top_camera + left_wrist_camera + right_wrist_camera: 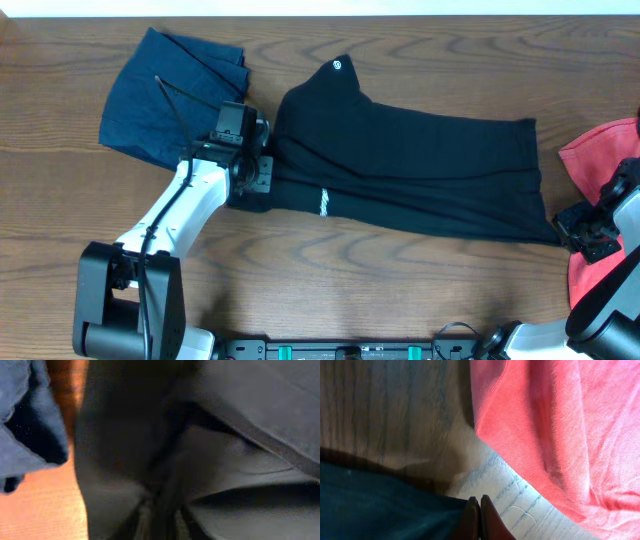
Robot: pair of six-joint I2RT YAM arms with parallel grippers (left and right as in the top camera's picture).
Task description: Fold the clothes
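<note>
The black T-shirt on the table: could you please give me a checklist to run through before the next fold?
1. Black short-sleeved cloth T-shirt spread lengthwise on the brown wooden table: ok.
2. Left end effector at the shirt's end on its side, open or shut: cannot tell.
3. Right end effector shut at the shirt's opposite corner: ok.
4. Cloth pinched in the right end effector: cannot tell.
5. Navy-blue cloth garment apart from the black T-shirt: ok.
6. Coral-red cloth T-shirt apart from the black T-shirt: ok.
</note>
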